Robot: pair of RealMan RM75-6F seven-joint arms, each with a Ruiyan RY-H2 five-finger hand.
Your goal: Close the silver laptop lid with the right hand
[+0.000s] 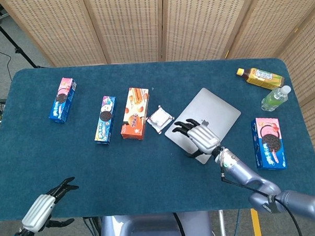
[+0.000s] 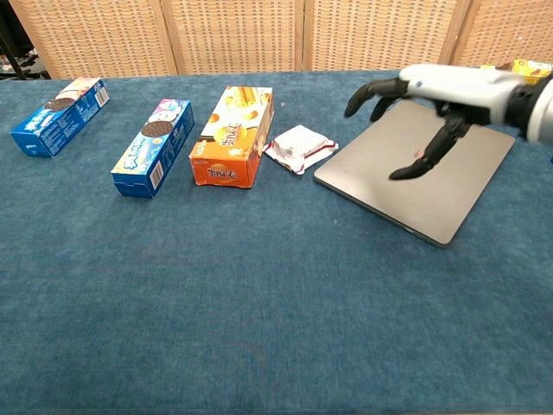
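Observation:
The silver laptop (image 1: 212, 114) (image 2: 415, 173) lies flat on the blue table with its lid down, logo facing up. My right hand (image 1: 200, 137) (image 2: 432, 99) hovers above the laptop's near-left part, fingers spread, palm down, holding nothing and clear of the lid. My left hand (image 1: 44, 209) hangs low at the table's front left edge, fingers apart and empty; the chest view does not show it.
Left of the laptop lie a white packet (image 1: 160, 119), an orange biscuit box (image 1: 135, 112) and two blue cookie boxes (image 1: 105, 119) (image 1: 62, 99). A third cookie box (image 1: 268, 143), a green bottle (image 1: 276, 98) and a yellow tea bottle (image 1: 260, 77) are at the right.

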